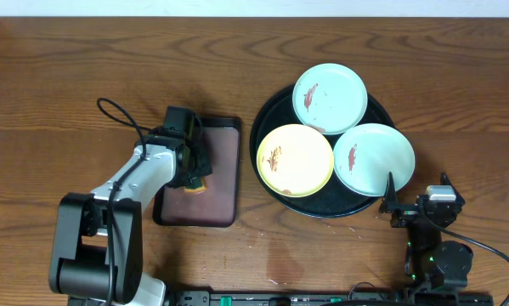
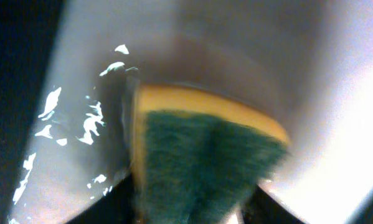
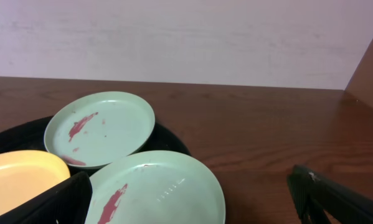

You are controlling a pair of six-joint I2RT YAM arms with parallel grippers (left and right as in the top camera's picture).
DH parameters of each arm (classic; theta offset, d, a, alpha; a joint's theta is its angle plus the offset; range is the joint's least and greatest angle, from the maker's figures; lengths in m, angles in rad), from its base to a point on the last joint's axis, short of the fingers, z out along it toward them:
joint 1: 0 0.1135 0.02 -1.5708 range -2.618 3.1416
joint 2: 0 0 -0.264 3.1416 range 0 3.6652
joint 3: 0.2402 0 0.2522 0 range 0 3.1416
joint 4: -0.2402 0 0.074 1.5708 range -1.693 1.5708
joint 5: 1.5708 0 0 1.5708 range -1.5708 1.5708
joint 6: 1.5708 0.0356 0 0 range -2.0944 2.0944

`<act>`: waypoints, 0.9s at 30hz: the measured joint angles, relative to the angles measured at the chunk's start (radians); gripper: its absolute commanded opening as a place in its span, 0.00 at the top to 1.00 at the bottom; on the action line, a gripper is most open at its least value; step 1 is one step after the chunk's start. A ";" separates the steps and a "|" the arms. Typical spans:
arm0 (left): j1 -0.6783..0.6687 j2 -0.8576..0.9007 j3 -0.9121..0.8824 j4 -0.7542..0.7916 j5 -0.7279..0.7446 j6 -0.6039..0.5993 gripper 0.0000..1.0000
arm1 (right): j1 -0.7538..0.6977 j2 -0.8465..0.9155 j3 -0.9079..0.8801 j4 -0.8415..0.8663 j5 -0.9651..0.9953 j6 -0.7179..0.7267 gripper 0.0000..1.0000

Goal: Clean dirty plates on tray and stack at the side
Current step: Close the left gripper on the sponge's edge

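The black tray (image 1: 271,119) holds three plates, each with reddish smears: a mint plate (image 1: 329,98) at the back, a yellow plate (image 1: 295,159) at the front left and a mint plate (image 1: 374,158) at the front right. My right gripper (image 1: 415,191) is open and empty just off the tray's front right edge. In the right wrist view its fingers (image 3: 192,205) straddle the near mint plate (image 3: 161,193), with the far mint plate (image 3: 102,130) behind and the yellow plate (image 3: 18,177) to the left. My left gripper (image 1: 193,174) is shut on a yellow-and-green sponge (image 2: 205,155) over the maroon tray.
A rectangular maroon tray (image 1: 224,170) with a black rim lies left of the black tray. The sponge (image 1: 196,187) sits low over its left half. Bare wooden table lies right of the black tray (image 3: 286,137) and at the far left.
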 measured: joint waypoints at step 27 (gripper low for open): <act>0.000 0.006 -0.003 0.146 -0.093 -0.003 0.80 | 0.000 0.000 0.000 0.000 0.000 0.000 0.01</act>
